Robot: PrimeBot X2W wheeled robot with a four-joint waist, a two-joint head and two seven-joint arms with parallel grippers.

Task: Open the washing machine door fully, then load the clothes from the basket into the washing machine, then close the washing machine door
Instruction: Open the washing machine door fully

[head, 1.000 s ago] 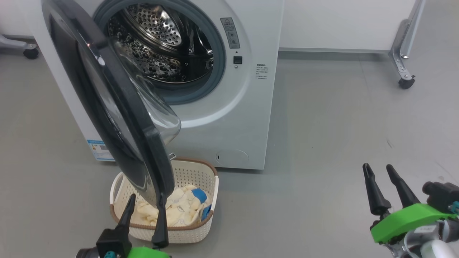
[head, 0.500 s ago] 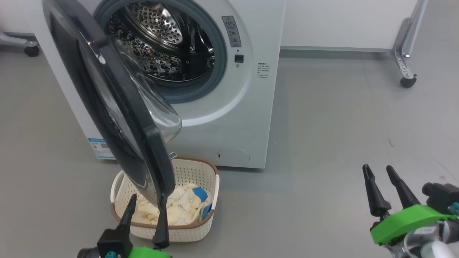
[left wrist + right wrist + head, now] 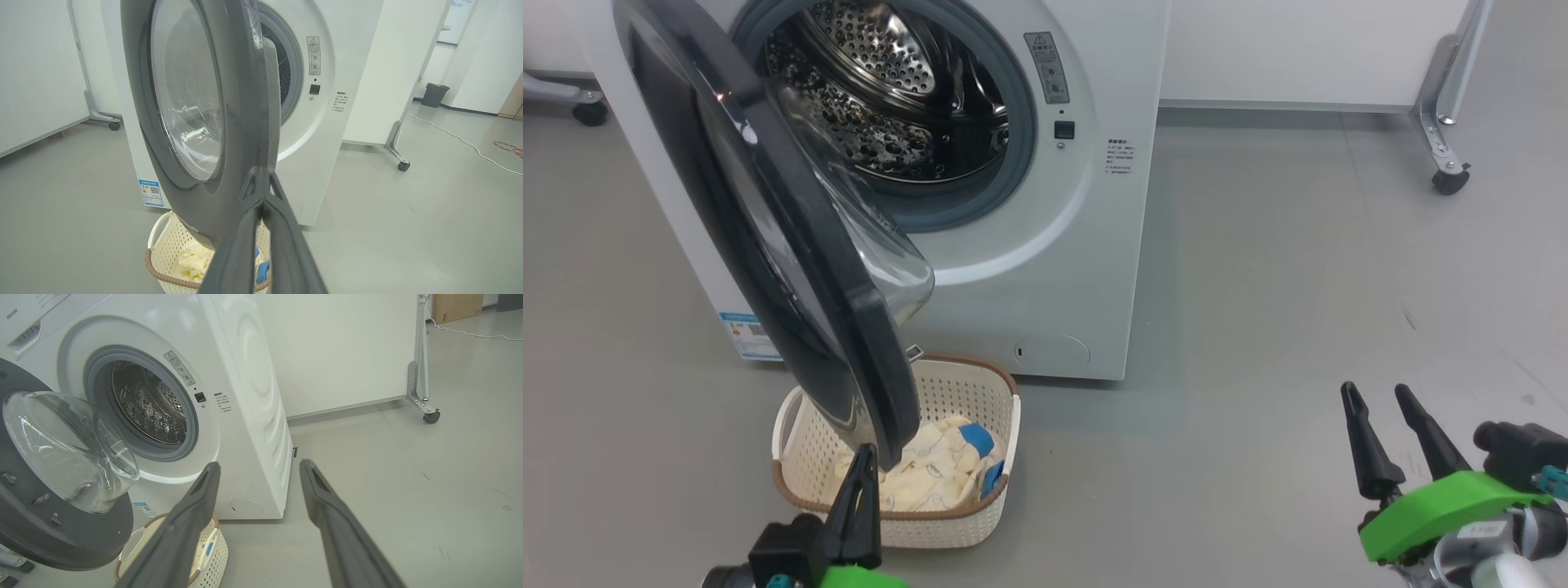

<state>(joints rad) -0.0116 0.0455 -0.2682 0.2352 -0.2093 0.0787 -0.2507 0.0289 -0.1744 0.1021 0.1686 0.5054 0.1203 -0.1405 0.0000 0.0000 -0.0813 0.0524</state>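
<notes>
Left pincer (image 3: 866, 454): fingers pressed together with nothing between them, tips right at the lower edge of the washing machine door (image 3: 768, 220). Whether they touch the black rim I cannot tell. Right pincer (image 3: 1374, 389): spread wide, empty, high over the floor (image 3: 1258, 327), well apart from everything. The door stands roughly half open, nearly edge-on in the left wrist view. Its lower rim hangs over the basket (image 3: 935, 529), which sits on the floor just in front of the washing machine (image 3: 1094, 245) with the clothes (image 3: 935, 469) inside. Judged step: pushing the door out to full swing. Risks noted: (1) the rim is glossy and curved, so a closed fingertip pushing on it could slide off, and the door might drift back across the drum (image 3: 890, 90) opening; (2) the pincer works close above the basket, and a downward slip could knock or shove it; (3) if the door stops short it would cover part of the basket, and a reach for the clothes could strike the rim or the glass bowl; (4) pushing past the hinge's limit would strain it.
</notes>
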